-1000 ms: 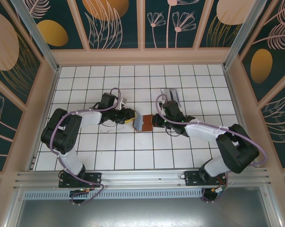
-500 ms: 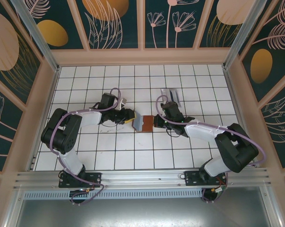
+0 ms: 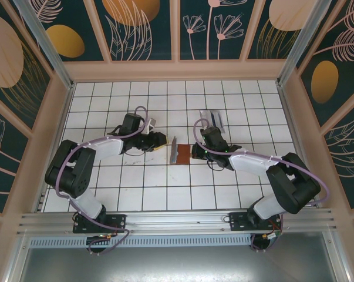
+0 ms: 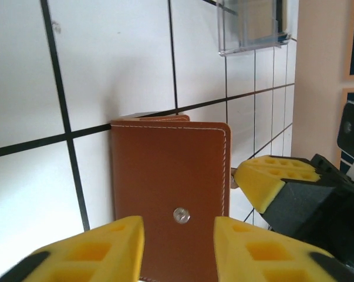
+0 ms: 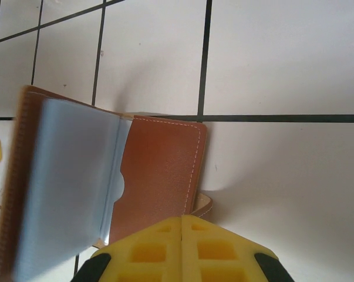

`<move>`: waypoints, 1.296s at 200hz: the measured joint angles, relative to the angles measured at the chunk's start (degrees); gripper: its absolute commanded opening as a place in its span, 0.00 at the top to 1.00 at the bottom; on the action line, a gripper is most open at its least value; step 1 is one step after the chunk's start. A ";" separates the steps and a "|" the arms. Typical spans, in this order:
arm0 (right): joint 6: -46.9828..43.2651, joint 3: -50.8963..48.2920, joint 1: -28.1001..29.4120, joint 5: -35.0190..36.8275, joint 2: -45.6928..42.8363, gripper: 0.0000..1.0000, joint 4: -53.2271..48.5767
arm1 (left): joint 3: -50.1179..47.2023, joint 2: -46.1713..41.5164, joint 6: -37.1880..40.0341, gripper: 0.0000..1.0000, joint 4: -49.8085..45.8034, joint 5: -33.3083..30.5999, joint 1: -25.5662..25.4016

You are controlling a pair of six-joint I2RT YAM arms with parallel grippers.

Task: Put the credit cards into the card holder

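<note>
Left gripper has backed off; card holder edge stands clear.

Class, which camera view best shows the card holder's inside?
The right wrist view: the card holder is open, its pale inner flap and brown pocket facing the camera. The left wrist view shows its stitched outer face; top external shows it small, without detail.

The reddish-brown leather-look folding card holder lies open on the white tiled floor with dark grout lines. One flap lies flat. The other, at left, stands raised, with a pale blue-grey sheet across its inner face; the sheet has a semicircular notch. The right gripper sits at the flat flap's near edge, yellow pads pressed together. A small leather tab protrudes beside them.
</note>
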 measured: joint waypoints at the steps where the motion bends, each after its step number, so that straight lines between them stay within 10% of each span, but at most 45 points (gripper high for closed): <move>1: 0.00 0.00 0.00 0.00 0.00 1.00 -0.02 | 0.00 0.00 0.07 0.68 0.00 0.02 0.00; 49: -1.11 0.11 0.17 -0.04 0.07 1.00 -0.35 | 0.00 0.61 0.57 0.44 -0.15 1.60 0.00; 168: -1.70 10.58 3.56 -2.10 1.29 1.00 -3.06 | 3.08 3.43 4.52 0.41 -4.74 1.20 -0.90; 238: -1.36 11.28 4.00 -2.14 1.36 1.00 -3.50 | 4.48 5.64 8.59 0.97 -10.32 -3.04 -0.31; 259: -0.98 10.43 3.82 -0.74 1.36 0.74 -3.91 | 5.38 5.64 9.86 1.00 -11.91 -3.26 0.13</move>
